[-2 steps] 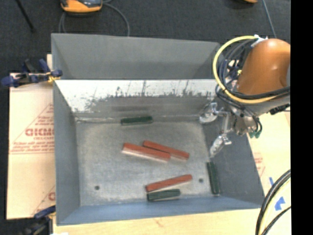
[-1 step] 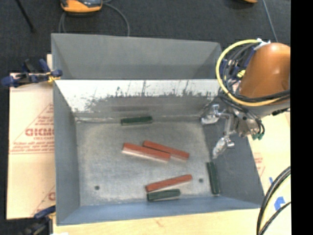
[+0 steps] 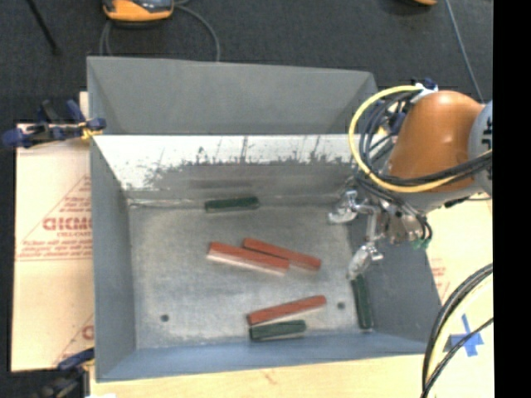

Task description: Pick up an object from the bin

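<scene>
My gripper (image 3: pixel 352 235) hangs at the bin's right side, close to the right wall. Its two metal fingertips (image 3: pixel 362 258) stand apart, open, with nothing between them. Just below the nearer fingertip a dark green bar (image 3: pixel 362 303) lies lengthwise along the right wall, its upper end close under that fingertip. Whether they touch I cannot tell. To the left, two red bars (image 3: pixel 281 254) lie side by side near the middle of the floor.
A red bar (image 3: pixel 286 309) and a dark green bar (image 3: pixel 278 331) lie together near the front wall. Another dark green bar (image 3: pixel 232 205) rests at the foot of the back wall. The arm's orange cover and cables overhang the right rim.
</scene>
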You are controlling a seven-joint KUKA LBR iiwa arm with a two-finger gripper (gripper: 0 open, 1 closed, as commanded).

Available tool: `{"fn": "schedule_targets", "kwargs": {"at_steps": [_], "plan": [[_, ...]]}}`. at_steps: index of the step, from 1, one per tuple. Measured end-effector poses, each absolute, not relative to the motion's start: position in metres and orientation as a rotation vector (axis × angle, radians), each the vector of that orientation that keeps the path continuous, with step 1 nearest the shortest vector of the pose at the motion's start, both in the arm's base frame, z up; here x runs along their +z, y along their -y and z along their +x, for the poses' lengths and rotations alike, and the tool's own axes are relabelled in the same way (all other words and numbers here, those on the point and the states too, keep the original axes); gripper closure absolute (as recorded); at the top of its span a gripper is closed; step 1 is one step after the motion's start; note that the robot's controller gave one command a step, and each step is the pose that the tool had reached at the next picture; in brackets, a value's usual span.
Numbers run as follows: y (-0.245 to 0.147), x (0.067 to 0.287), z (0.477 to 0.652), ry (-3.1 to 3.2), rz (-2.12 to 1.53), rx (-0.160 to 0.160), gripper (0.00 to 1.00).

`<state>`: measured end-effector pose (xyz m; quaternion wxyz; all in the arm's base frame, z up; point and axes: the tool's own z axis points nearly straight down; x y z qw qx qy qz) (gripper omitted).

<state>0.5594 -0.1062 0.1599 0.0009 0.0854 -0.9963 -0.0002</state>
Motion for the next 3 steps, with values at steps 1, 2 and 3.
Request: {"fn": "schedule_targets", "kwargs": {"at_steps": [1,2,3], "plan": [[0.086,0.083,0.567,3.114,0.456,0.005,1.00],[0.086,0.083,0.567,3.114,0.457,0.005,1.00],[0.094,0.235,0.551,3.115,0.451,0.003,1.00]]}}
